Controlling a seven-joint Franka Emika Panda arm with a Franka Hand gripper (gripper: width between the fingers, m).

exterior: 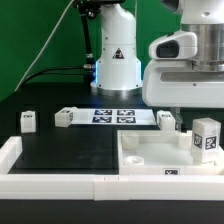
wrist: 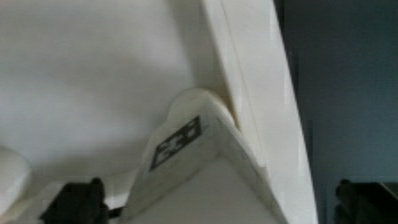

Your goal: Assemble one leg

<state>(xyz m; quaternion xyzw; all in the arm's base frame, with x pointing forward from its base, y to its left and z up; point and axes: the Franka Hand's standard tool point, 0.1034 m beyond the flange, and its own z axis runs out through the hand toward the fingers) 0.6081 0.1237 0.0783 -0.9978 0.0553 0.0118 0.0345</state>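
Jaws apart, either side of leg (wrist: pixel 196 165) | tray wall (wrist: pixel 249 80) just beside it

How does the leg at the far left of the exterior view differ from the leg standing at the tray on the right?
The left leg lies alone on the black table; the right leg stands at a near corner of the tray. The right leg shows a large, clear tag to the camera; the left leg's tag looks small. Both are white blocks with a black-and-white tag.
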